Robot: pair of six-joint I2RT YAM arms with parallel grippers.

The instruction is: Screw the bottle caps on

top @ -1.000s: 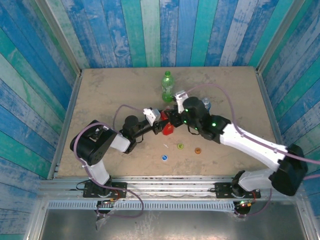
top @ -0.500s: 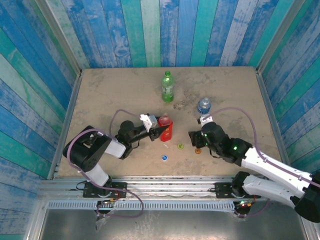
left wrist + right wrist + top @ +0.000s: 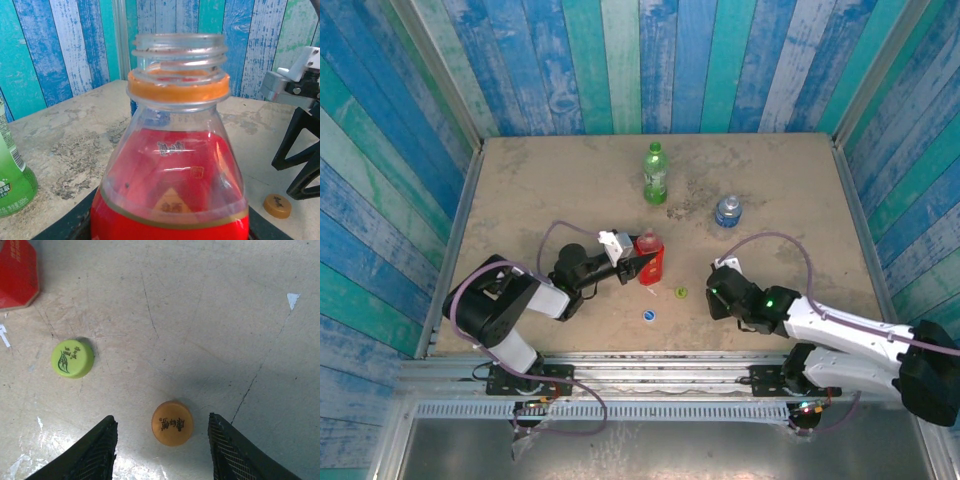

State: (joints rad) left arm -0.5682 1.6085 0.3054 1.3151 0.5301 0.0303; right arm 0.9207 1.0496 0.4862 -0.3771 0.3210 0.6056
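Top-down view of a sandy table (image 3: pixel 520 200) walled with blue and green planks. I take the red bottle (image 3: pixel 653 262) as my landmark. It stands upright near the table's middle.

My left gripper (image 3: pixel 640 263) is closed around the red bottle's body, steadying it. On the left wrist camera the neck is open, its threads bare above an orange collar ring. No cap is on it.

All three caps lie loose on the table. The blue cap (image 3: pixel 648 315) sits on the red bottle's near side, towards the arm bases. The yellow-green cap (image 3: pixel 72 359) lies just to the red bottle's right and slightly nearer. The orange cap (image 3: pixel 172 423) lies further right of the red bottle.

My right gripper (image 3: pixel 161 420) hangs low over the orange cap with its fingers spread apart. The cap sits between them, untouched (I judge the colour matches the red bottle's collar).

The green bottle (image 3: pixel 655 172) stands beyond the red bottle, towards the far wall. The clear bottle (image 3: pixel 727 211) stands beyond and to the right of it.

By my reckoning nothing is screwed on yet. All three caps remain to be picked up, carried over and fitted.
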